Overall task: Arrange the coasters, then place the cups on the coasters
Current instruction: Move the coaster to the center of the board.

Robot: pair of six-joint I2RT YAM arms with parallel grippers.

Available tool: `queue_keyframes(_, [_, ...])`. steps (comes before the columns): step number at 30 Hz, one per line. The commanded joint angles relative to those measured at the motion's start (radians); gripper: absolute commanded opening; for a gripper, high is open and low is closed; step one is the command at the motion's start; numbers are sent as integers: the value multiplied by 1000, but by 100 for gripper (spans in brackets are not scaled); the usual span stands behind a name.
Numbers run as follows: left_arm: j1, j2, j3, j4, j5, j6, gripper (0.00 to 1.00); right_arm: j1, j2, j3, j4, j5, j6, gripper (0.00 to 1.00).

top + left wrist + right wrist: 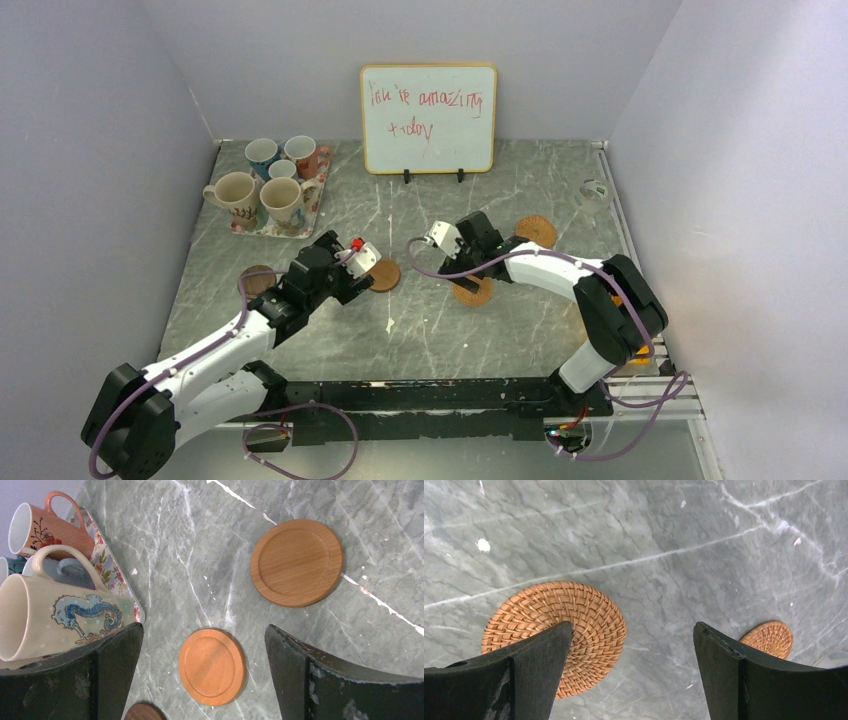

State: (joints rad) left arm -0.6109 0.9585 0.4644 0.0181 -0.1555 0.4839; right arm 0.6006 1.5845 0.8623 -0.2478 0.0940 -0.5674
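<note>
- Grippers: the left gripper (202, 635) and the right gripper (633, 630) both stand spread wide and empty, hovering low over the table (480, 350).
- Below the left one, a wooden coaster (212, 666) lies between the fingers at six o'clock. A second wooden coaster (296, 562) sits at one o'clock, and a dark brown coaster (144, 712) peeks in at seven.
- Below the right one, a woven coaster (555, 630) sits at eight o'clock, partly behind a finger, with a second woven coaster (769, 639) at four.
- Progress looks early — the coasters lie scattered mid-table in no clear order, and none carries a cup.
- The cups (268, 180) all crowd the floral tray (111, 567), at ten o'clock in the overhead view.
- Materials:
  - smooth turned-wood discs with raised rims
  - coiled rattan
  - glossy ceramic — one cream cup (60, 617) bears a seahorse
  - a grey, veined, stone-look tabletop
</note>
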Motion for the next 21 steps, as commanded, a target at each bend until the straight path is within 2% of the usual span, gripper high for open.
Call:
queue_keyframes(1, [3,-13,-3,44,-18,-14,96,31,66,24,43,-17,30,96])
queue_keyframes(12, [5,-30,-6,40,-2,-11,96,46,168,156,27,-27,73,97])
queue_keyframes(21, [5,-29,-9,42,6,-9,96,56,199,164,76,20,95,98])
